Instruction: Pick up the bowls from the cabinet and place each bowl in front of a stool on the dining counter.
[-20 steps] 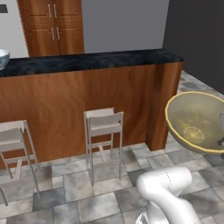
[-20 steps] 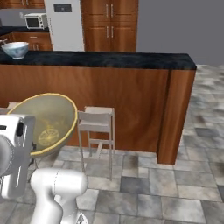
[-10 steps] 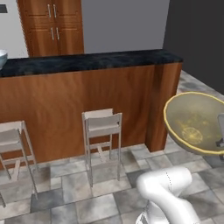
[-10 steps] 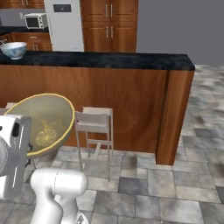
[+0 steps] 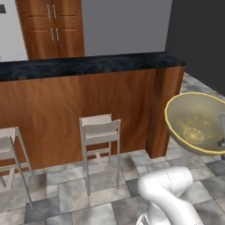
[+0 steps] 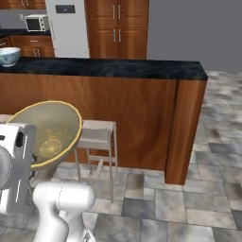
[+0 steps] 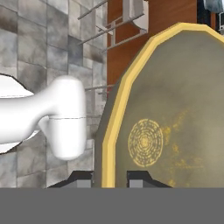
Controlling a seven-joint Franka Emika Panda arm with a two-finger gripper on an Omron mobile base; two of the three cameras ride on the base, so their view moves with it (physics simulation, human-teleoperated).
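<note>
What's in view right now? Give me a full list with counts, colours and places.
Olive-tan bowl: one, yellow rim, tilted, clamped at the rim in the gripper.
White-and-blue bowl: one, on the dining counter's far left.
Dining counter: one, black marbled top, brown wood front.
Stools: two, pale grey, on the floor against the counter front.
Tall cabinets: reddish-brown, behind the counter.
Microwave: one, white, back left.
Gripper: dark fingers shut on the bowl's rim.

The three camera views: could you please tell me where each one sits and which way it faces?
Left base view: behind the arm's left, facing the dining counter and stool; arm at lower right.
Right base view: behind its right, same counter, plus the white bowl.
Hand view: on the hand, looking along the tool clamping the olive bowl.
Both base views share counter, stool, olive bowl.
</note>
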